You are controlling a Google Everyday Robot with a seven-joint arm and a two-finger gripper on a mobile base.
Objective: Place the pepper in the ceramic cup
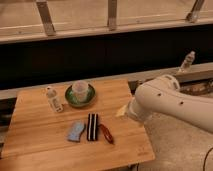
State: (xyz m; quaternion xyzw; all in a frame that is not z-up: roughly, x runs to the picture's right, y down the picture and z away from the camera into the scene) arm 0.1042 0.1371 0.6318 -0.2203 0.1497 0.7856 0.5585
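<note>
Pepper [106, 133] lies flat on the desk [40, 145], front centre, right against the right side of the striped block [92, 127]; contact unclear. A blue sponge-like piece [76, 131] sits left of the block. Ceramic cup [80, 90] stands upright on the green plate [68, 96] at the back of the desk, well apart from the pepper. A clear bottle [53, 99] stands just left of the plate. White arm [170, 100] reaches in from the right. Gripper [121, 111] sits over the desk's right edge, mostly hidden by the arm, near the pepper but not touching it. Jaws are wide, holding nothing. Another bottle [187, 61] stands on the ledge behind.
</note>
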